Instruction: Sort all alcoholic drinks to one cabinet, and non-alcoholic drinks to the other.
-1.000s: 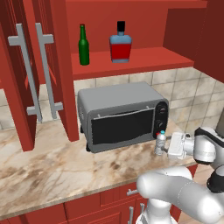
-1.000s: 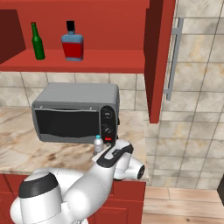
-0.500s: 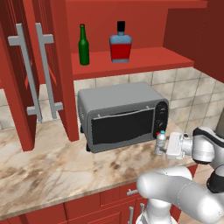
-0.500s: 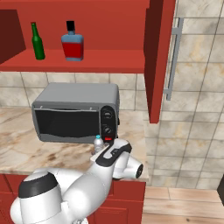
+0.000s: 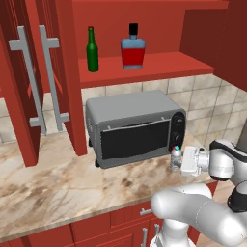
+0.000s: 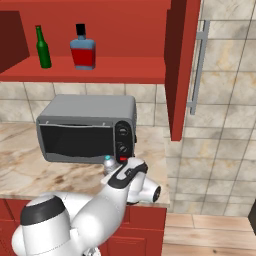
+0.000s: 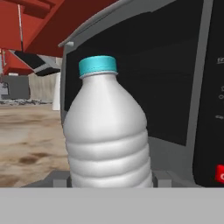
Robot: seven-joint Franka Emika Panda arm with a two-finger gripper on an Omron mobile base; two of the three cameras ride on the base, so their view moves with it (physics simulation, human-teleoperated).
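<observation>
- On the open cabinet's red shelf (image 5: pixel 159 67) stand our green bottle (image 5: pixel 92 50) and square red-and-blue bottle (image 5: pixel 132 48): alcohol looks sorted.
- The water bottle (image 7: pixel 107 131) stands on the counter (image 5: pixel 58 188) before the toaster oven (image 5: pixel 132 128), at 5 o'clock from its door.
- Our hand (image 5: pixel 185 161) flanks it; we cannot tell whether it grips.
- Left: the non-alcoholic drinks.

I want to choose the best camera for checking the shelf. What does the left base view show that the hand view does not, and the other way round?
Left base view alone: the green bottle and the red-and-blue bottle upright on the red shelf, and the two silver bar handles. Hand view alone: the water bottle close up, with a teal cap and ribbed body, between the finger tips. Both: that water bottle, the grey toaster oven behind it, and the marble counter.
</observation>
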